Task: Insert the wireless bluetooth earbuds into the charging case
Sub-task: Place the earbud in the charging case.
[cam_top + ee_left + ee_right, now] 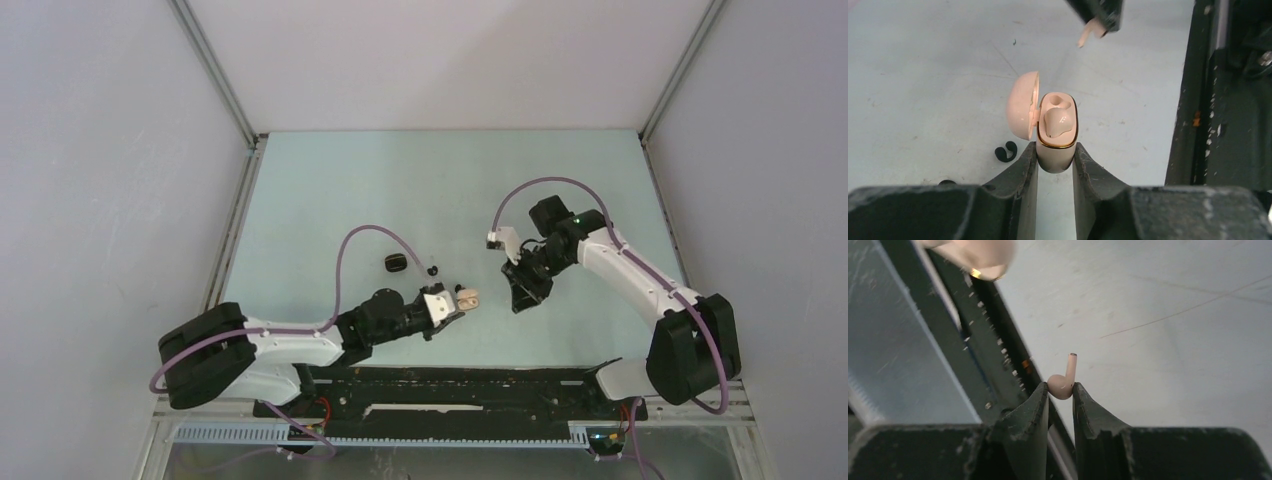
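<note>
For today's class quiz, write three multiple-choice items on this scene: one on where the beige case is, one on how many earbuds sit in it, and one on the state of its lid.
1. Where is the beige charging case?
A. Between the fingers of the left gripper
B. Against the far wall
C. On the black rail at the near edge

2. How many earbuds sit in the case?
A. None
B. One
C. Two

3. The case's lid is:
A. shut
B. detached and lying apart
C. swung open

Answers:
1 A: the left wrist view shows the fingers clamping the case.
2 B: one beige earbud fills a slot, the other slot is empty, and the right gripper holds a second beige earbud.
3 C: the lid stands open at the case's side.
</note>
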`<state>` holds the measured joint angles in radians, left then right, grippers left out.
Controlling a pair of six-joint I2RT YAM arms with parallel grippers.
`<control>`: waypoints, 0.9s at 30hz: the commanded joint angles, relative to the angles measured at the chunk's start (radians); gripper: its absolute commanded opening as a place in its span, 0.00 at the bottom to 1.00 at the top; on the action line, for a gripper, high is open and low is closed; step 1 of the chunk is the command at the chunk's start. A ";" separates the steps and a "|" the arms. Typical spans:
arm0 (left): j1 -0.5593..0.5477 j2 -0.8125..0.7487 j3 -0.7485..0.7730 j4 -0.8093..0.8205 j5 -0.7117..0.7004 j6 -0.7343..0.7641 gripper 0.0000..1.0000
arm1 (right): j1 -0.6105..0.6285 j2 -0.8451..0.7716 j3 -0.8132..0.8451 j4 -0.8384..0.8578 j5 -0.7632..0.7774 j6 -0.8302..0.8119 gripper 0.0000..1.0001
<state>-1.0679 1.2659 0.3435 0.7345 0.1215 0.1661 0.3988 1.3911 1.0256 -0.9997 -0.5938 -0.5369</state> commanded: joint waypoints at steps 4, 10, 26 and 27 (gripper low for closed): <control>-0.061 0.065 0.064 -0.082 -0.160 0.176 0.00 | 0.022 0.034 0.088 -0.234 -0.134 -0.049 0.07; -0.115 0.105 0.086 -0.099 -0.239 0.244 0.00 | 0.032 0.127 0.141 -0.286 -0.195 0.025 0.07; -0.152 0.117 0.093 -0.079 -0.199 0.247 0.00 | 0.096 0.262 0.218 -0.239 -0.205 0.180 0.07; -0.152 0.114 0.091 -0.072 -0.195 0.243 0.00 | 0.099 0.267 0.223 -0.238 -0.198 0.184 0.07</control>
<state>-1.2125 1.3830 0.4076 0.6102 -0.0978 0.4030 0.4835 1.6352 1.2007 -1.2522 -0.7864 -0.3992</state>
